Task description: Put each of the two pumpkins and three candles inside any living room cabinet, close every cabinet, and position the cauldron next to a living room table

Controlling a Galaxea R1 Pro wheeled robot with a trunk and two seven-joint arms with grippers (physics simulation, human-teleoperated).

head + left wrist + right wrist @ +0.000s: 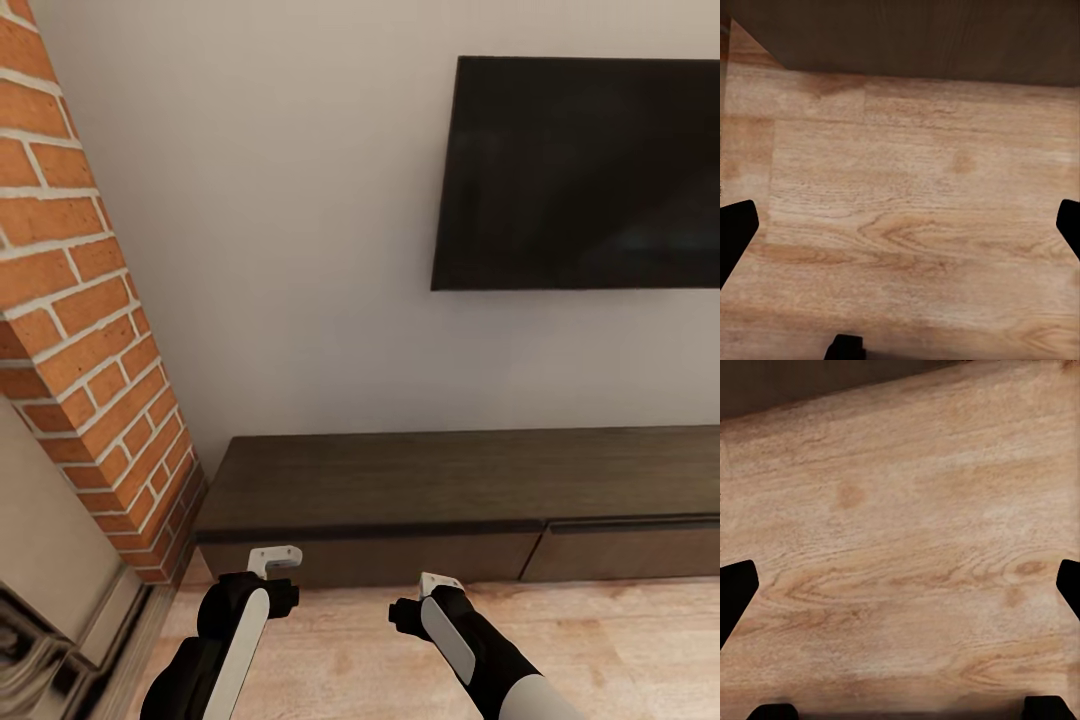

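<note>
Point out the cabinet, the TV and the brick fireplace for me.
cabinet [400, 480], head view, on its dark top
TV [585, 175], head view, middle of the screen
brick fireplace [90, 340], head view, on its brick side

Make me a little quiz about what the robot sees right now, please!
1. True or false: the cabinet has things standing on its top.
2. What hangs on the wall above the cabinet? A) a clock B) a black TV C) a mirror
3. What are the left gripper and right gripper pointing at in their wrist views?

Key: 1. False, its top is bare and its drawer fronts look shut. 2. B. 3. The wood plank floor; both are open and hold nothing.
</note>
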